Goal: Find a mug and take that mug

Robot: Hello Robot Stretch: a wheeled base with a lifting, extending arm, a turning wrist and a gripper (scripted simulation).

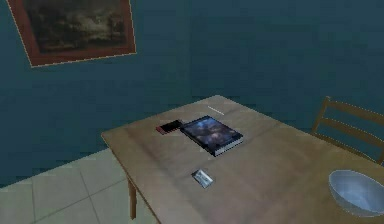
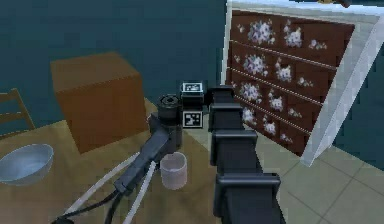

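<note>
a tall cabinet (image 2: 285, 70) with flowered drawer fronts stands at the arm side view's right, and the wooden counter (image 1: 270, 165) takes the middle of the room. on it sits a big brown box (image 2: 98, 98). the dark arm (image 2: 240, 170) reaches out near it, and a pale bowl (image 2: 25, 162) rests further along. the tool (image 2: 120, 195) angles down toward the counter, and just beside its dark body stands the mug (image 2: 174, 170), small, pale and upright. with the mug right there, i can't tell whether the tool is grasping anything. to take it well, i'd bring the fingers low around the mug's sides, then lift straight up, clear of box and bowl.
</note>
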